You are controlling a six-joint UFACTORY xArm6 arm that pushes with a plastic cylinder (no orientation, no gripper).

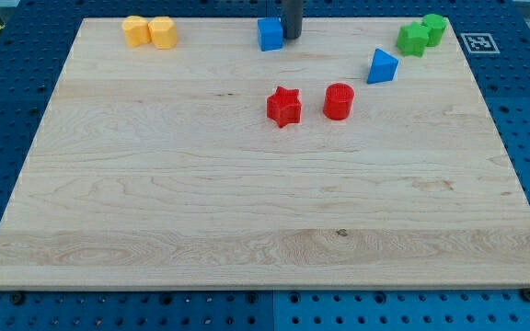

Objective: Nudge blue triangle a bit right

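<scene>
The blue triangle [382, 66] lies on the wooden board at the view's upper right. My tip [292, 36] is at the view's top centre, touching or just beside the right side of a blue cube [270, 34]. The tip is well to the left of the blue triangle, about a hundred pixels away and slightly higher in the view.
A red star [284, 106] and a red cylinder [338, 101] sit near the board's centre, below the tip. Two yellow blocks [149, 31] sit at the top left. Two green blocks [421, 35] sit at the top right, above the blue triangle.
</scene>
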